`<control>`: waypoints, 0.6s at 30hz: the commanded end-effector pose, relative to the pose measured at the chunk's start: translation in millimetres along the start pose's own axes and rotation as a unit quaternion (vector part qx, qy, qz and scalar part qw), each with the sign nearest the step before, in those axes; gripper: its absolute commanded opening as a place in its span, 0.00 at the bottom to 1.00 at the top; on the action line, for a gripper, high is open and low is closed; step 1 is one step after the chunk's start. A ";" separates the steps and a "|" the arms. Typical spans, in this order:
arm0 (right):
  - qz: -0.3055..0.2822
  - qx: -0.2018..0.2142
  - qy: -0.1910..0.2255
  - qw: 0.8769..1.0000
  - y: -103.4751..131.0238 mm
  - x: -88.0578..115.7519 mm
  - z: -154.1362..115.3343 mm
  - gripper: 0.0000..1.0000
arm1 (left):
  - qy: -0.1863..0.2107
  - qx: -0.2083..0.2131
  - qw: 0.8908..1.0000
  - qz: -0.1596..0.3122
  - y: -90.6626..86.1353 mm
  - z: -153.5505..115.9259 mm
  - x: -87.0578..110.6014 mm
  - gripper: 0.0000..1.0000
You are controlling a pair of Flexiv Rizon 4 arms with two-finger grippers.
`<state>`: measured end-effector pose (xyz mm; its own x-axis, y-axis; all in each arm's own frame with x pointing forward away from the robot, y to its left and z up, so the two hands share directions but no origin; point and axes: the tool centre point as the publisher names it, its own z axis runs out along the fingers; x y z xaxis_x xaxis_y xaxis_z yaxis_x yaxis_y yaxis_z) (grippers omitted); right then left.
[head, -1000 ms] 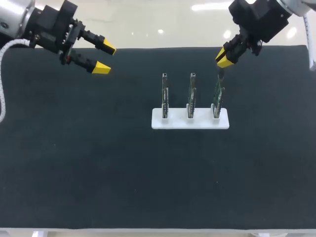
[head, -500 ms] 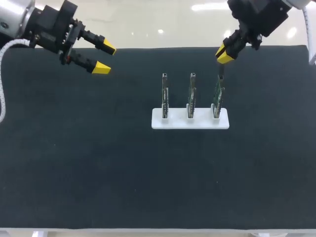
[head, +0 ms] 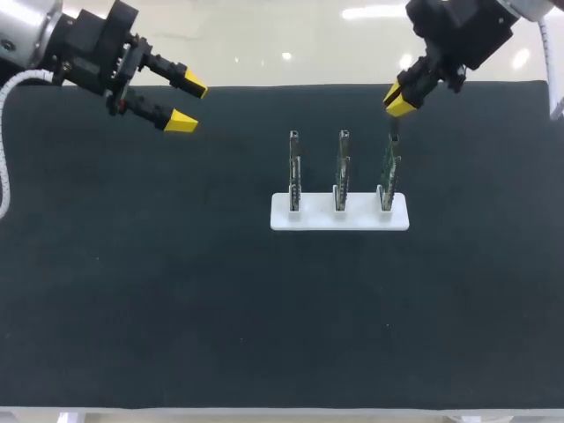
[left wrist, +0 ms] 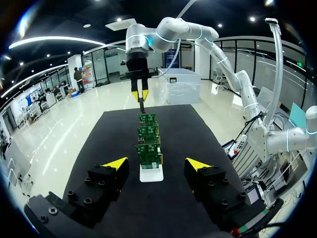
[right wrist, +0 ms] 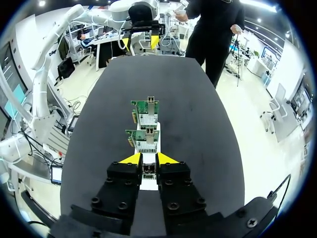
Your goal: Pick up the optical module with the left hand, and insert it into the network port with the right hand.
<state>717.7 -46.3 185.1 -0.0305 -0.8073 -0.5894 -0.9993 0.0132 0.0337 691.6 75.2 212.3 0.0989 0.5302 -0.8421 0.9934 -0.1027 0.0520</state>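
A: What took up most of the scene?

B: The black table. The left arm came in at its far left corner and the right arm at its far right.

A: And on it?

B: A white holder lay near the middle, carrying three circuit boards upright in a row, apart from one another.

A: The claws?

B: The left gripper hung over the far left of the table, well apart from the holder, with its fingers spread wide and nothing between them. The right gripper stood just above the right-end board — fingers drawn close, pinching something small and dark.

A: The optical module?

B: Yes, the optical module — its upper end was between the yellow tips and its lower end at that board's top edge. Whether it sat in the board I could not tell.
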 end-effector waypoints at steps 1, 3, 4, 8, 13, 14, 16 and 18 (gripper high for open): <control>0.000 0.003 -0.003 1.000 1.2 1.7 3.1 0.00 | 0.002 0.001 1.000 -0.001 0.7 0.1 -0.4 1.00; 0.000 0.005 -0.004 1.000 1.2 2.1 3.9 0.00 | 0.002 0.001 1.000 -0.001 0.7 0.1 -0.4 1.00; 0.000 0.005 -0.004 1.000 1.0 2.3 4.4 0.00 | 0.002 0.001 1.000 -0.001 0.7 0.1 -0.4 1.00; -0.001 0.005 -0.005 1.000 0.7 2.9 5.6 0.00 | 0.002 0.001 1.000 -0.001 0.7 0.1 -0.4 1.00; -0.001 0.005 -0.006 1.000 1.4 3.0 6.7 0.00 | 0.002 0.001 1.000 -0.001 0.7 0.1 -0.4 1.00; -0.001 0.004 -0.007 1.000 1.5 2.8 7.1 0.00 | 0.002 0.001 1.000 -0.001 0.7 0.1 -0.4 1.00; -0.002 0.004 -0.008 1.000 1.5 2.6 7.6 0.00 | 0.002 0.001 1.000 -0.001 0.7 0.1 -0.4 1.00; -0.002 0.003 -0.008 1.000 1.5 2.5 7.9 0.00 | 0.002 0.001 1.000 -0.001 0.7 0.1 -0.4 1.00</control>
<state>716.4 -43.9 180.7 -0.0274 -0.7990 -0.6006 -0.9995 0.0143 0.0266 691.6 75.2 212.3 0.0988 0.5302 -0.8421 0.9934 -0.1027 0.0519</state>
